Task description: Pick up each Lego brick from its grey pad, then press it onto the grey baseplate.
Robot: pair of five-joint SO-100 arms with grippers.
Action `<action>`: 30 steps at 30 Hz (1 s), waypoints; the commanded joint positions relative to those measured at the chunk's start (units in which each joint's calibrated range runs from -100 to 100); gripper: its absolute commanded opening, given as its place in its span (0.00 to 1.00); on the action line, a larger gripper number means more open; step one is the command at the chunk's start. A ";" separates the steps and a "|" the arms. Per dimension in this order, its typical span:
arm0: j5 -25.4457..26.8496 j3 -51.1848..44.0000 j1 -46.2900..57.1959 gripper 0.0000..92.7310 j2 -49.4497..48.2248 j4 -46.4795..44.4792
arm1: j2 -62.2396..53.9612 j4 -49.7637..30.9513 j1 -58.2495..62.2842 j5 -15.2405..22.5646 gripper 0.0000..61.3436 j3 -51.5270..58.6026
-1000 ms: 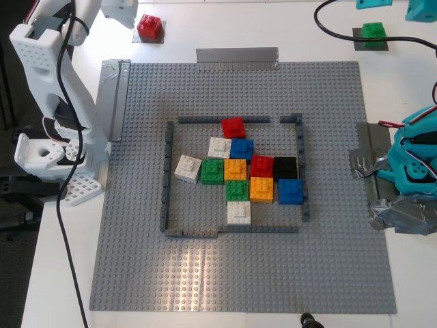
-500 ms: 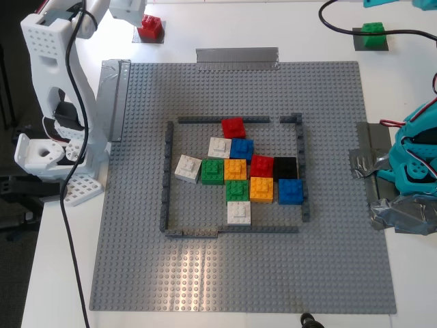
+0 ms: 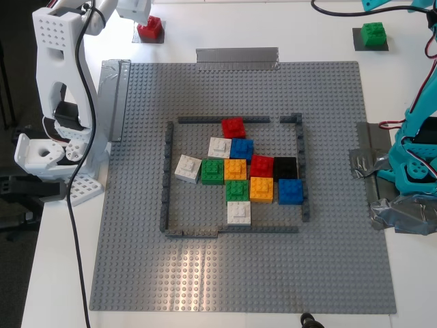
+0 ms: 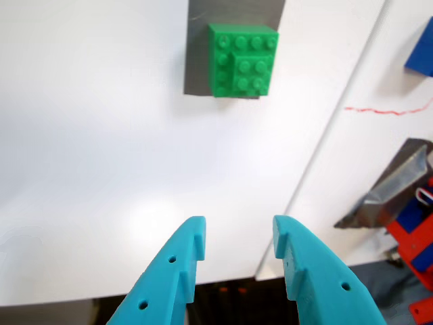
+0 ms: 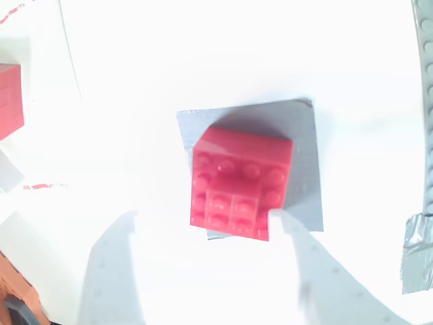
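Grey studs fill the near ground of the exterior view: the grey baseplate lies on the white worktop, and inside its dark-grey frame sits a cluster of bricks already pressed down, white, green, orange, blue, black and red among them. Whatever was meant for that cluster looks settled, but the two bricks of this task are not yet lifted, by my reading. Farther back, beyond the plate's far edge and a strip of duct tape, the red brick rests on its grey pad at the exterior view's left, and the green brick on its darker pad at the exterior view's right. My second gripper hangs over the red brick, its fingers spread to either side and not pinching; one finger looks just beside the brick's corner, though glare blurs it. My first gripper is apart from the green brick, its teal fingers parted and holding nothing. So both picks and both presses remain.
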 commanded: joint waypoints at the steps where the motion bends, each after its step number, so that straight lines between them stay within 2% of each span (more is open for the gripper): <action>1: 0.46 -6.85 -0.82 0.14 2.92 2.57 | -1.01 -0.88 0.71 -0.49 0.39 -4.13; 4: 1.43 -7.75 -0.82 0.19 5.24 2.49 | -0.58 -1.45 0.71 -0.54 0.38 -4.13; 9: 2.66 -7.75 0.05 0.20 7.90 2.41 | -0.32 -2.18 0.85 -0.15 0.38 -4.13; 15: 2.85 -7.75 1.21 0.29 10.30 1.84 | 0.11 -2.75 1.07 0.00 0.37 -4.04; 26: 2.90 -7.75 -0.38 0.26 15.97 -6.78 | 1.05 -3.00 0.63 0.29 0.35 -5.39; 30: 2.85 -7.75 -1.40 0.25 16.65 -6.62 | 1.05 -2.51 0.42 0.00 0.35 -6.48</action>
